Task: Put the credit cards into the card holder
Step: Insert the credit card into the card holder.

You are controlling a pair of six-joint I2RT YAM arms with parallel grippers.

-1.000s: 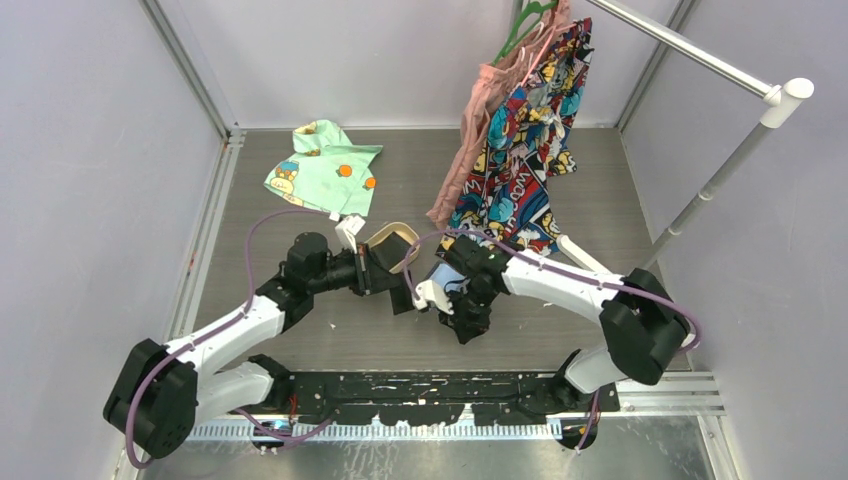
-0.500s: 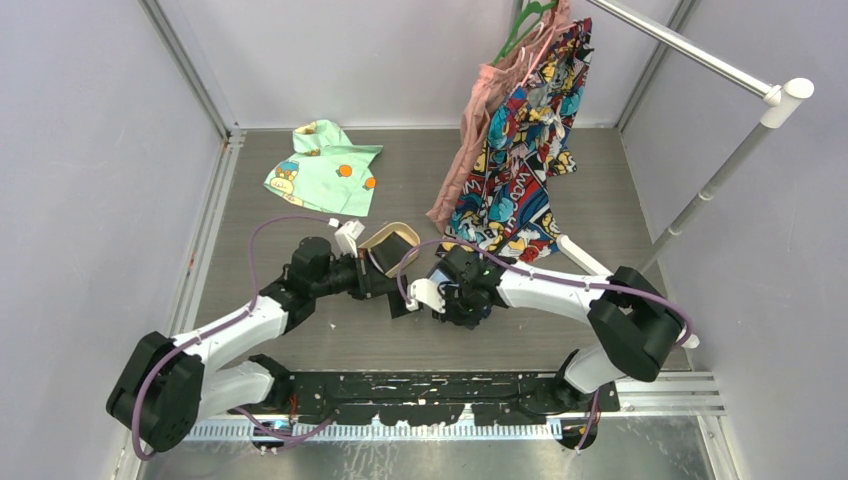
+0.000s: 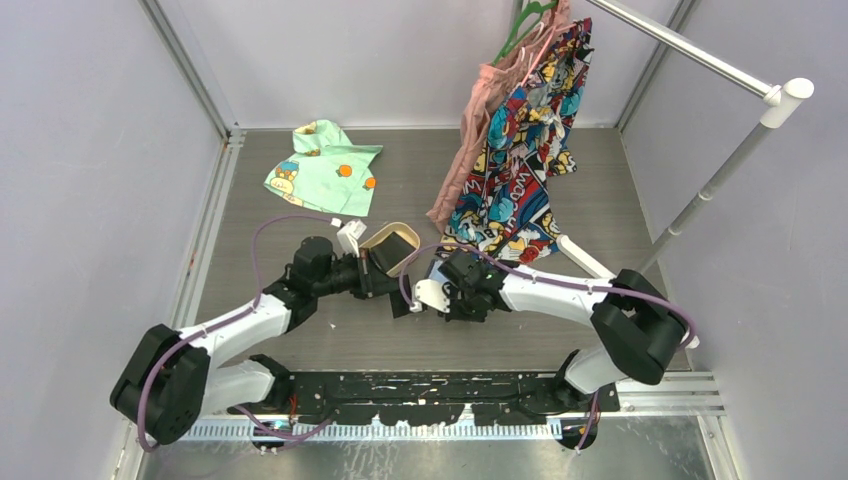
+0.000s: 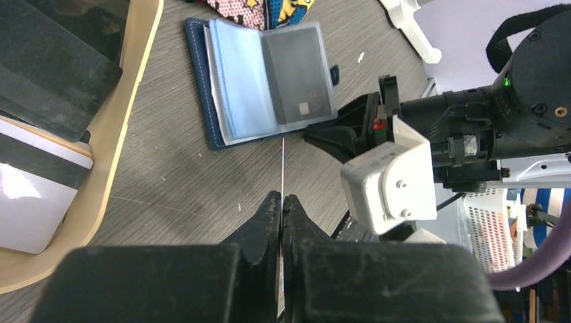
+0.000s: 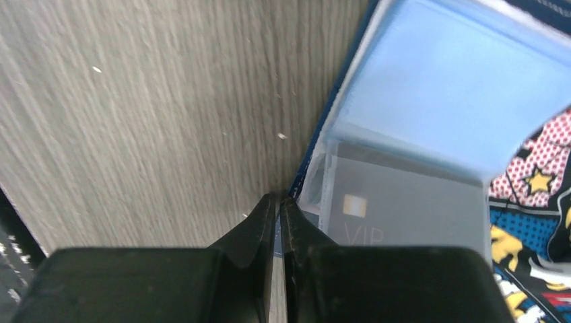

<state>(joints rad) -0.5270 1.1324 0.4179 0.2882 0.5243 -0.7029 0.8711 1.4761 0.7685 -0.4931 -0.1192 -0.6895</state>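
- The right tool (image 5: 278, 202) now sits farther from the arm bases than a second ago, closed at the card holder's (image 4: 262, 81) edge.
- The left tool (image 4: 281, 200), pinching a card (image 4: 283, 161), has barely moved.

Edge-on sliver, presumably a credit card (image 4: 283, 161)

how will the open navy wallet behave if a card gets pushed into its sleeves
The navy-blue folding wallet lies flat on the smooth grey table, so it could slide unless held. Its clear plastic sleeves look floppy, one page curling up, so they may buckle.
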